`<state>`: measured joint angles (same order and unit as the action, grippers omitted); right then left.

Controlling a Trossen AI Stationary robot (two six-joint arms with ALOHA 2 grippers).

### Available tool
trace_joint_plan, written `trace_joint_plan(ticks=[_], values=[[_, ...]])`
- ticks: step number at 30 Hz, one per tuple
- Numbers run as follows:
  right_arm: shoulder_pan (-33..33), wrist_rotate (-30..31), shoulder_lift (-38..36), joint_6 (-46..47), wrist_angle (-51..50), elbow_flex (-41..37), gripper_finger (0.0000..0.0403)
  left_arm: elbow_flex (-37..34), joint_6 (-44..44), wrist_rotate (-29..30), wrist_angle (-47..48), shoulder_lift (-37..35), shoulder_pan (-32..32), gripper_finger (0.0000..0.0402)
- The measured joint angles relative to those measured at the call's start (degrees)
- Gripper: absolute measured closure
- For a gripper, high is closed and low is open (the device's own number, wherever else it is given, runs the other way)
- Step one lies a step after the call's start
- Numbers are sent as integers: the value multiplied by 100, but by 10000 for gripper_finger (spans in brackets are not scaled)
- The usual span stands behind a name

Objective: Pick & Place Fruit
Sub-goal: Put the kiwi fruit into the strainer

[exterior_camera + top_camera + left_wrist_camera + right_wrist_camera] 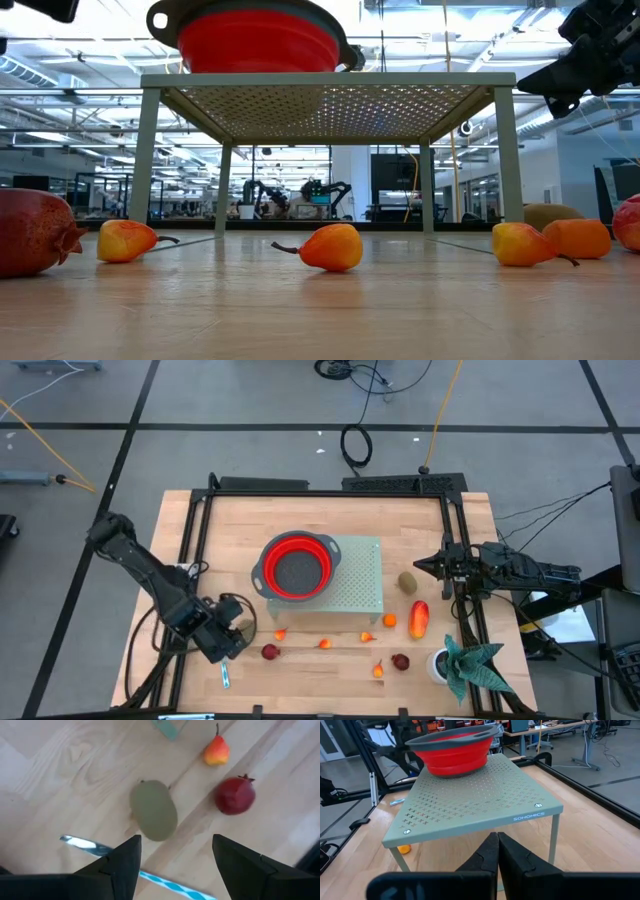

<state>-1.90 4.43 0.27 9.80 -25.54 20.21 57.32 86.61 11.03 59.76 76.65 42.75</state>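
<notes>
**Left gripper poised over the kiwi near the table's front-left corner**

Your left gripper [175, 862] hangs above a brownish-green kiwi [153, 810], jaws spread wide and holding nothing. The kiwi lies on the wooden table [220, 540] near its front-left corner, just ahead of the fingertips [131, 851] and a little off their midline. Shift the wrist so the kiwi's narrow width sits squarely between the two fingers before you descend; a grip across the long axis would likely squirt the oval out.

Mind the knife [85, 845], whose blade lies just beside the kiwi and runs under the near finger. Come straight down so the finger does not drag it. The pomegranate [235, 796] and the small pear [216, 751] sit apart on the far side and should not interfere.

Once the kiwi is held, the red colander [297, 567] on the perforated green rack [362, 585] at the table's centre looks the likely target; lift high enough to clear its rim.

Your right gripper [497, 851] waits near the right edge, fingers pressed together and empty, beside a second kiwi [407, 581] and the long red-orange fruit [418, 617].
</notes>
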Motion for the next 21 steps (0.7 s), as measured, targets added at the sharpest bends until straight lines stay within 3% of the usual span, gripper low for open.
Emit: trace_joint_plan(ticks=[9,21], values=[[1,0,2,0,0,0,403,0,15,10,31,541,10,156],[1,0,0,1,0,0,403,0,221,50,-6,546,12,156]])
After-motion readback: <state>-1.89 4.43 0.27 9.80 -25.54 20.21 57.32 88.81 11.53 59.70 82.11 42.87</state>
